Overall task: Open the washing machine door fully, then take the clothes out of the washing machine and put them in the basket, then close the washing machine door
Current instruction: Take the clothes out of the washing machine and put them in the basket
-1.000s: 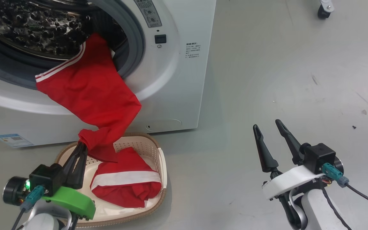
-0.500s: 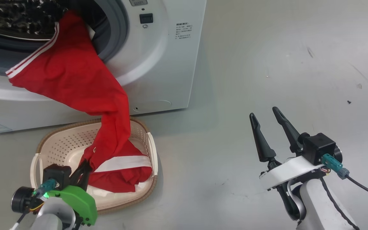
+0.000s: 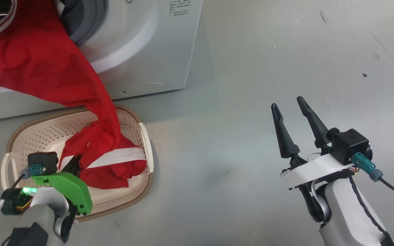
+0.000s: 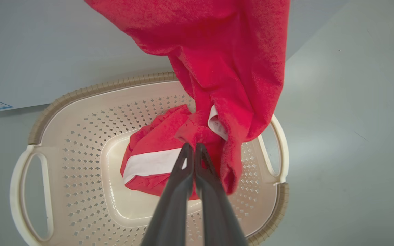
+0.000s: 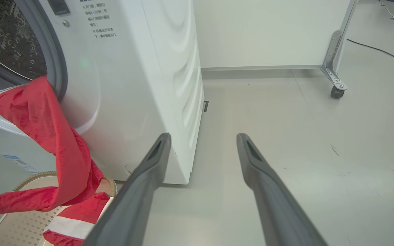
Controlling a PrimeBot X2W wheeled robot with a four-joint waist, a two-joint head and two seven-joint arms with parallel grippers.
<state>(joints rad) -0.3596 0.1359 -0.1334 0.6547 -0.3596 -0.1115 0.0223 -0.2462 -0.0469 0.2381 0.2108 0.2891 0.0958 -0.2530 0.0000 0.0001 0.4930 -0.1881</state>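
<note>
A long red garment of the clothes [image 3: 46, 68] hangs out of the washing machine [image 3: 149, 44] port and trails down into the cream basket [image 3: 19, 136] on the floor in front. My left gripper [image 3: 72, 165] is shut on that garment's lower end, low inside the basket; the left wrist view shows the fingertips [image 4: 191, 147] pinching red cloth. A second red garment with a broad white stripe [image 3: 115, 160] lies in the basket. My right gripper [image 3: 287, 102] stands open and holds nothing, out over bare floor to the right. The washing machine door is out of view.
Grey floor stretches to the right of the machine [image 5: 149, 68]. A metal leg with a caster wheel [image 5: 335, 92] stands at the far right in the right wrist view, with a cable [image 5: 381, 51] on the floor behind it and a white wall beyond.
The head camera has tilted down. My left gripper has drawn the garment's end down from the basket's rim into the basket, beside the striped garment. The right gripper stays open.
</note>
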